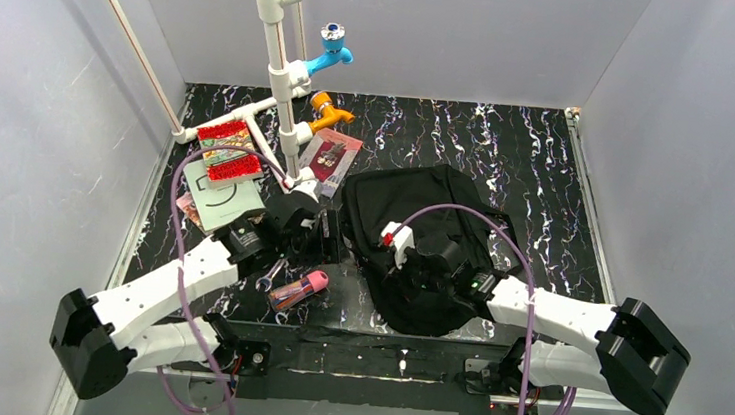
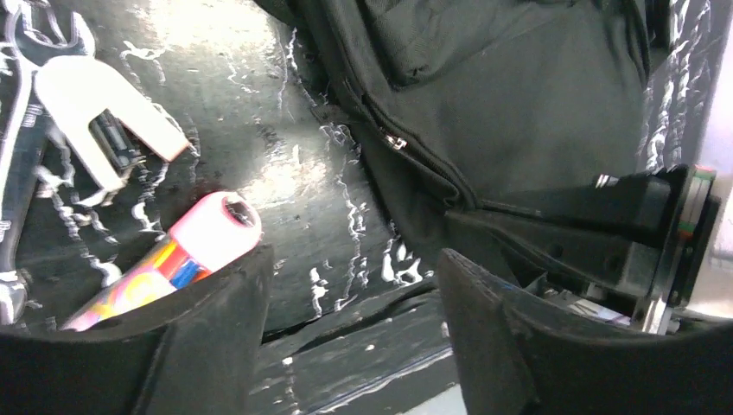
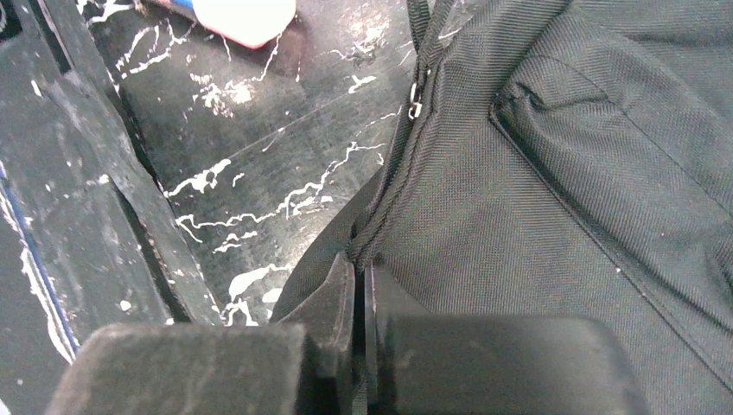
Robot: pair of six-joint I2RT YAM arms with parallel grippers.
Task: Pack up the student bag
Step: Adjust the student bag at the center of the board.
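Bag: the student bag (image 1: 421, 237) lay flat right of the tabletop's centre, long axis from far edge to near edge, tilted slightly.
Right gripper: the right gripper (image 3: 361, 285) was pinched closed on the bag's seam edge near the zipper (image 3: 415, 99).
Left gripper: the left gripper (image 2: 350, 285) was held wide open, empty, just beside the bag's left side.
Nearby: a pink-capped tube of coloured pens and a wrench (image 1: 270, 272) lay left of the bag.

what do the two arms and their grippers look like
Both arms have white link shells with black joint housings and black bases. A purple cable loops along each. The left gripper and right gripper are black with broad matte fingers; a white bracket sits atop the right wrist.
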